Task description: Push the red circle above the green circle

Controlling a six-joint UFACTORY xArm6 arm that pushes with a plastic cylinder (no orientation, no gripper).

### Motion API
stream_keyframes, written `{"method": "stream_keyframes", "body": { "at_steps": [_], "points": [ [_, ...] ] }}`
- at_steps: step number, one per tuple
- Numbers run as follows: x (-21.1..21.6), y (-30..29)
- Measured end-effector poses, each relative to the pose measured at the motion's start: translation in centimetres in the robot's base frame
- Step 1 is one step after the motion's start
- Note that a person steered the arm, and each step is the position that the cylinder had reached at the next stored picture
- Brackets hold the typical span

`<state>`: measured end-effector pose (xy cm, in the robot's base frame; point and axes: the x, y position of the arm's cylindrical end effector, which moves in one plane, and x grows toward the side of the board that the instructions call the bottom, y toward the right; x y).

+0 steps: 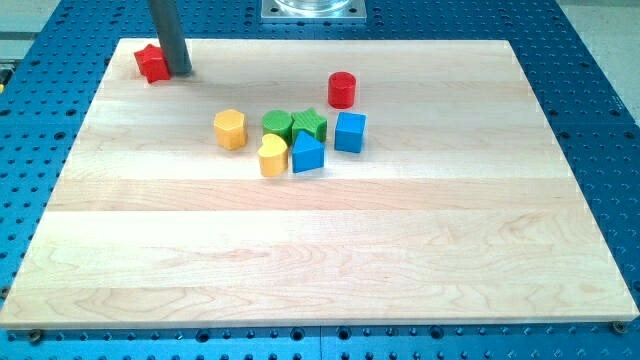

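The red circle (342,89) stands on the wooden board, up and to the right of the block cluster. The green circle (277,124) sits in the cluster, touching a green star (310,124) on its right. My tip (180,72) is at the view's top left, touching the right side of a red star-shaped block (151,63). The tip is far to the left of the red circle and up-left of the green circle.
A yellow hexagon (230,129) lies left of the green circle. A yellow heart (272,155) and a blue triangle (307,153) lie just below it. A blue cube (350,132) is to the right of the green star. The board's top edge (320,42) is near the tip.
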<state>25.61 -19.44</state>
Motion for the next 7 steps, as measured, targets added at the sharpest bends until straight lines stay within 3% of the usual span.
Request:
{"method": "stream_keyframes", "body": {
  "at_steps": [3, 4, 5, 7],
  "points": [
    [-0.5, 1.0],
    [3.3, 4.8],
    [3.8, 13.6],
    [11.7, 19.6]
  ]
}}
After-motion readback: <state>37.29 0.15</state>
